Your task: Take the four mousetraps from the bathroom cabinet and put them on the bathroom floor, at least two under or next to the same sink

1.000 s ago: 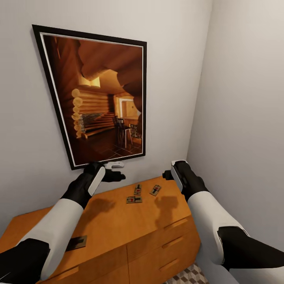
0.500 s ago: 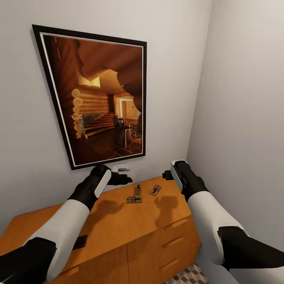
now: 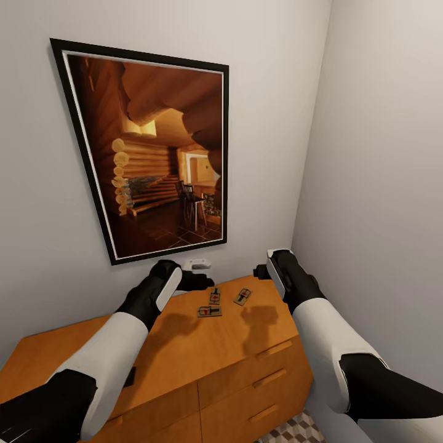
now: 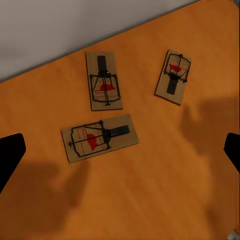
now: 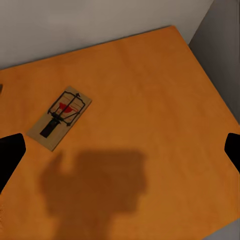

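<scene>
Three mousetraps lie near the far right end of the orange-brown cabinet [image 3: 246, 344] top: one [image 3: 214, 295] by the wall, one [image 3: 242, 296] to its right, one [image 3: 209, 311] nearer me. All three appear in the left wrist view [image 4: 104, 81] [image 4: 173, 76] [image 4: 100, 138], with my left gripper [image 3: 200, 282] hovering open above and just left of them. My right gripper [image 3: 261, 271] hangs open above the cabinet's right end, and one mousetrap [image 5: 60, 117] lies below it. A dark flat piece [image 3: 130, 376] peeks out beside my left forearm.
A large framed picture [image 3: 147, 147] hangs on the wall behind the cabinet. A small white object [image 3: 198, 264] above the cabinet top is part of my left gripper. The side wall closes in at the right. A patch of cube-patterned bathroom floor [image 3: 295, 431] shows below the drawers.
My left arm has moved right along the cabinet top, closer to the three mousetraps, and now covers more of the dark piece. The right arm and the traps have not moved.
</scene>
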Controlling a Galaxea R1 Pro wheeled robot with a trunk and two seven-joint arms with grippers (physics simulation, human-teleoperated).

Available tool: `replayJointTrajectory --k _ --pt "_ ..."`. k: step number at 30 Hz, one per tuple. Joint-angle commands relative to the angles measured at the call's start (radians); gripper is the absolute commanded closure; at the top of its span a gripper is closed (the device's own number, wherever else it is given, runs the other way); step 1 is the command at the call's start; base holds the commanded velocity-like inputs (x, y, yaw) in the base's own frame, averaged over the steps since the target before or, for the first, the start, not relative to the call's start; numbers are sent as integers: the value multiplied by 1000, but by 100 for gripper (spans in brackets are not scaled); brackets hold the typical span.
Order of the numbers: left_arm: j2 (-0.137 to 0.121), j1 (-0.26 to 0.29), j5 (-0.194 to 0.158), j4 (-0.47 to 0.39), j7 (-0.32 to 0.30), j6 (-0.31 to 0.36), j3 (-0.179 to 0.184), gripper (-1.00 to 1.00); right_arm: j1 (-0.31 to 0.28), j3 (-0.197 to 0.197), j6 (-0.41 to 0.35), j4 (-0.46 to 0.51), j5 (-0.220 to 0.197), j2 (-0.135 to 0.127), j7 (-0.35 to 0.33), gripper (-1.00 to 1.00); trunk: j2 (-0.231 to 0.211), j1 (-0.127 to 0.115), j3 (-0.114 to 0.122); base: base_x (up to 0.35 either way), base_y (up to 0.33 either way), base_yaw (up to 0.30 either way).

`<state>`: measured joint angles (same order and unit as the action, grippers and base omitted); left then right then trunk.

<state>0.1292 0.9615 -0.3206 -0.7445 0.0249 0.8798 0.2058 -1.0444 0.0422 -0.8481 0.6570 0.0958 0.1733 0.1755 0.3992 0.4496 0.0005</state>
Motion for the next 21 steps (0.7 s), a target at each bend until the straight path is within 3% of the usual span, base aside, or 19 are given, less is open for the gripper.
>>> replayJointTrajectory --k 1,13,21 --pt "0 0 -3 -1 2 3 1 -100 0 4 -5 1 10 1 -4 -100 1 0 -1 0 0 -12" --pt "0 0 -3 -1 5 2 2 -100 0 5 -8 4 11 1 1 -100 1 0 -1 0 0 -156" --pt "0 0 -3 -2 5 4 3 -100 0 6 -10 4 12 1 1 -100 1 0 -1 0 0 -52"
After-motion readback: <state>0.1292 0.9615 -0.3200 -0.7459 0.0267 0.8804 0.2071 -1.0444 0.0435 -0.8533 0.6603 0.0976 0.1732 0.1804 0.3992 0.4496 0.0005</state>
